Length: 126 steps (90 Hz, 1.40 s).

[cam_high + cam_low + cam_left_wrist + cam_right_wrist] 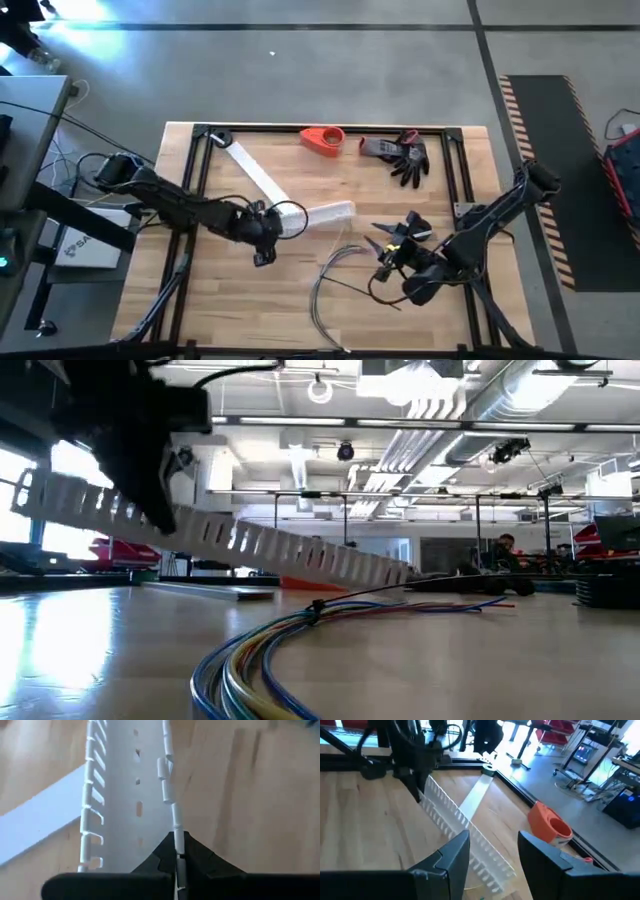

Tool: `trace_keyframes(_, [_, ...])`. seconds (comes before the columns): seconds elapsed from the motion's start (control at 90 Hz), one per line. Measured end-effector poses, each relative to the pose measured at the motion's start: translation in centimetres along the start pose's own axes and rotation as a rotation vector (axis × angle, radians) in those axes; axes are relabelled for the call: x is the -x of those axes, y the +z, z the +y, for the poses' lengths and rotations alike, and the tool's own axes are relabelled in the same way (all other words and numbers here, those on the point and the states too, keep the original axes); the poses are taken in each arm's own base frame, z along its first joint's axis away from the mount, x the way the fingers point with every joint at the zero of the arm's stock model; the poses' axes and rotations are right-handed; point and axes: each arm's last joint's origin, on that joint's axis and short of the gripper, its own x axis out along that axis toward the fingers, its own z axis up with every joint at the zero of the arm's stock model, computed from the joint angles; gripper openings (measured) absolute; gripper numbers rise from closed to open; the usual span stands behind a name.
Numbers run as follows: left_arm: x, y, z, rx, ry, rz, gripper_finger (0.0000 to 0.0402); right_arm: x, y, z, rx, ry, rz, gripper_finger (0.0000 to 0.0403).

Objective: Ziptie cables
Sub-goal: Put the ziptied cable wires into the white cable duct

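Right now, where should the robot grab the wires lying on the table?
Probably at the straight stretch just beyond the tie, coming from above. The cables lie flat in a curve on the table, bundled where the tie pinches them. The open right gripper is nearest.

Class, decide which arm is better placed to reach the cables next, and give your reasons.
Probably the right arm. Its tool is open, holds nothing and hangs close beside the cables. The left tool is shut on the wall of the white slotted channel, holding that end raised off the table.
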Motion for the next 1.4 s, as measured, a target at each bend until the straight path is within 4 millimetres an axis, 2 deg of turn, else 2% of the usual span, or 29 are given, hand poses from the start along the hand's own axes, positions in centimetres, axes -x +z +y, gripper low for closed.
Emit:
trace_keyframes(0.189, [-3.3, -0.6, 2.5, -0.047, 0.038, -0.165, 0.0000, 0.0, 0.1, 0.1, -0.020, 0.006, -0.002, 0.0151])
trace_keyframes(0.322, [-3.7, 0.8, 4.7, -0.057, 0.088, -0.271, 0.0000, 0.0, 0.1, 0.1, -0.028, 0.007, -0.002, 0.0151])
trace_keyframes(0.411, [-2.6, 2.3, 4.9, -0.080, 0.063, -0.314, 0.0000, 0.0, 0.1, 0.1, -0.031, 0.016, 0.003, 0.0151])
trace_keyframes(0.478, [-1.1, 3.3, 4.3, -0.110, -0.015, -0.332, 0.0000, -0.1, 0.1, 0.1, -0.037, 0.018, 0.005, 0.0151])
trace_keyframes(0.533, [0.2, 3.3, 3.4, -0.149, -0.078, -0.296, 0.0000, 0.0, 0.1, 0.1, -0.043, 0.018, 0.005, 0.0151])
trace_keyframes(0.733, [4.1, 0.0, 0.4, -0.122, -0.184, -0.088, 0.0000, -0.4, 0.1, -0.1, -0.033, 0.003, 0.010, 0.0151])
trace_keyframes(0.856, [4.5, -2.3, -1.0, -0.075, -0.165, -0.023, 0.0000, -1.1, 0.1, -0.4, -0.030, -0.023, 0.020, 0.0151])
trace_keyframes(0.989, [5.5, -2.9, -2.1, -0.026, -0.148, -0.057, 0.0000, -1.8, 0.2, -0.6, -0.034, -0.019, 0.048, 0.0151])
trace_keyframes(1.122, [8.0, -2.9, -2.8, 0.044, -0.162, -0.162, 0.0000, -2.1, 0.1, -0.7, -0.036, -0.001, 0.072, 0.0151])
trace_keyframes(1.211, [9.2, -3.9, -2.7, 0.103, -0.157, -0.145, 0.0000, -2.1, 0.1, -0.7, -0.036, 0.005, 0.076, 0.0151])
trace_keyframes(1.322, [9.6, -5.4, -2.6, 0.144, -0.124, -0.074, 0.0000, -2.1, 0.1, -0.7, -0.021, 0.002, 0.073, 0.0151])
trace_keyframes(1.4, [8.8, -6.4, -2.7, 0.154, -0.110, 0.004, 0.0000, -2.1, 0.1, -0.7, -0.021, 0.002, 0.073, 0.0151])
